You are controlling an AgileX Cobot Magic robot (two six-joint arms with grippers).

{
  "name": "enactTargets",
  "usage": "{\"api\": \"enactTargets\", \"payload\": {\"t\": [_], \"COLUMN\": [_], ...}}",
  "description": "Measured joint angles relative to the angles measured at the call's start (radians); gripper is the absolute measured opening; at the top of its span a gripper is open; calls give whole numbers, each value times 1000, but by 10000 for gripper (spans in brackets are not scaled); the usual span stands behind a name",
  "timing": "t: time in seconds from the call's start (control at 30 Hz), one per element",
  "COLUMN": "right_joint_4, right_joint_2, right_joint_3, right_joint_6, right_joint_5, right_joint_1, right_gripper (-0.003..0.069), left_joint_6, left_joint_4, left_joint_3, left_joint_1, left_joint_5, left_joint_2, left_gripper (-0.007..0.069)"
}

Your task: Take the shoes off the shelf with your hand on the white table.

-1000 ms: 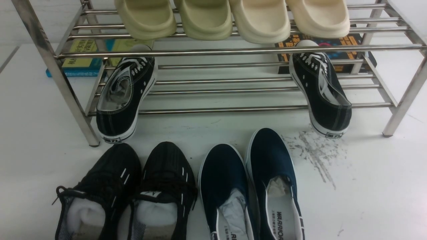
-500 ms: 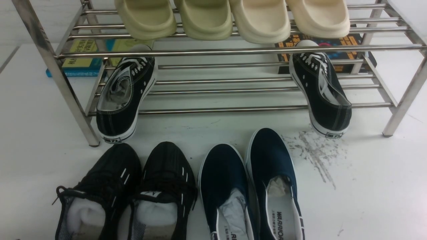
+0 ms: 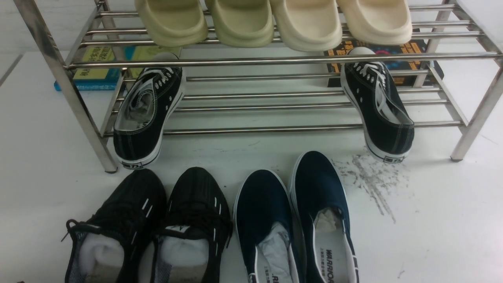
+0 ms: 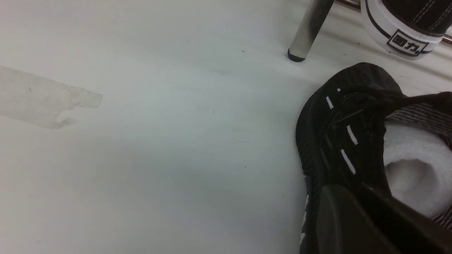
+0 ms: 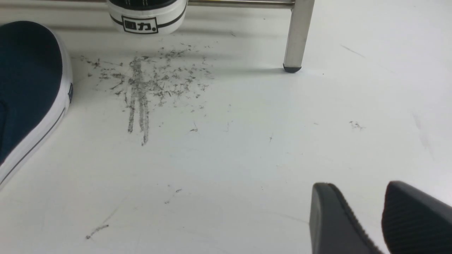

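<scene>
The shoes, a pair of black knit sneakers (image 3: 118, 220) (image 3: 194, 220) stuffed with white paper, stand side by side on the white table (image 3: 432, 228) in front of the steel shelf (image 3: 275, 60), toes towards it. In the left wrist view my left gripper (image 4: 348, 190) is short of the left shoe (image 4: 339, 141). Both fingers are clear of the shoe, and they are nearly closed, holding nothing. My right gripper (image 5: 356, 190) hangs open over bare table, holding nothing. Neither gripper shows in the front view.
Two black canvas sneakers with white soles (image 3: 147, 114) (image 3: 379, 110) lie on the lower tier. Beige slippers (image 3: 275, 19) sit on top. Navy slip-ons (image 3: 263, 220) stand right of the black pair. Books (image 3: 96, 68) lie behind. Grey scuffs (image 3: 369, 181) mark the table.
</scene>
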Motion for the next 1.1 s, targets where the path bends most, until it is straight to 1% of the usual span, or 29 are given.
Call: {"api": "enactTargets", "payload": {"t": [1.1], "right_joint_4": [0], "right_joint_2": [0], "right_joint_3": [0], "right_joint_6": [0], "right_joint_5": [0], "right_joint_1": [0], "right_gripper": [240], "left_joint_6": [0], "left_joint_4": [0], "left_joint_3": [0], "left_joint_1": [0], "left_joint_5": [0], "left_joint_2": [0], "left_gripper": [118]}}
